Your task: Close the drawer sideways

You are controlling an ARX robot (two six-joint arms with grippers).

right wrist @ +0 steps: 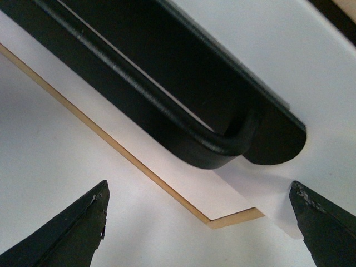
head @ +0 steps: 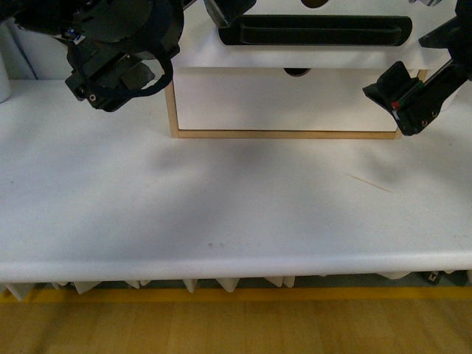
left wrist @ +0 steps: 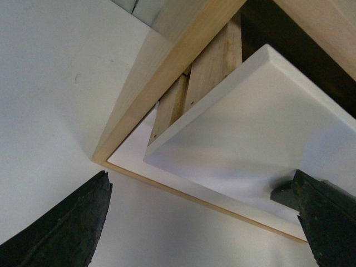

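Observation:
The drawer (head: 310, 55), white-fronted with a long black bar handle (head: 317, 31), stands pulled out from the light wooden cabinet (head: 172, 110) and overhangs the plain white front (head: 280, 99) below it. My left gripper (head: 118, 85) is open and empty at the cabinet's left front corner. Its wrist view shows the drawer front (left wrist: 261, 122) and its wooden side (left wrist: 217, 61) between the spread fingers. My right gripper (head: 402, 103) is open and empty at the cabinet's right front corner. Its wrist view shows the handle's end (right wrist: 222, 150) just ahead.
The cabinet stands at the back of a white table (head: 221, 214), whose front edge (head: 221, 262) runs above a wooden floor. A white object (head: 4, 81) sits at the far left. A thin mark (head: 369, 182) lies on the table at the right.

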